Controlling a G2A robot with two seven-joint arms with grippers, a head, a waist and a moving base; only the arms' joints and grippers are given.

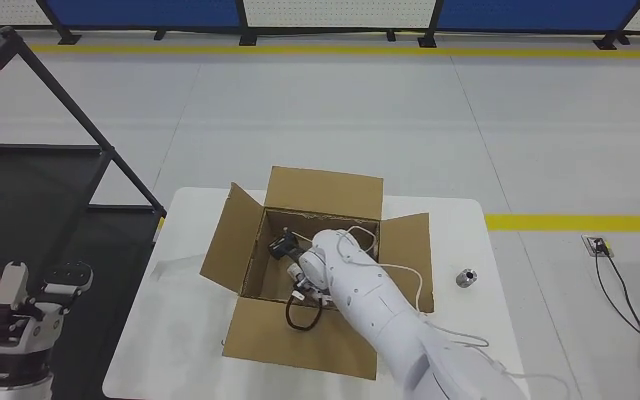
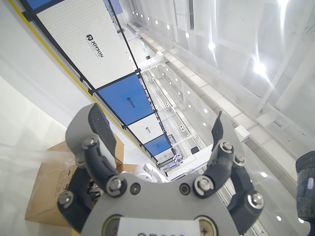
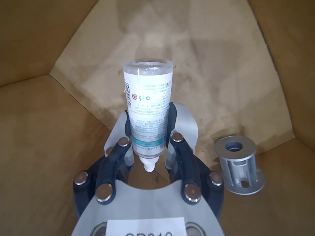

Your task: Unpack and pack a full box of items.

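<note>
Pincers you have two. Your left pincer [image 2: 157, 114] is spread wide, holding nothing, turned upward. Your right pincer [image 3: 150, 114] is clenched on one bottle [image 3: 147, 94], down inside the one cardboard box [image 1: 325, 192]. One metal hub [image 3: 237, 165] stands on the box floor near it; a second hub [image 1: 466, 278] sits outside on the counter [image 1: 190, 300].
</note>
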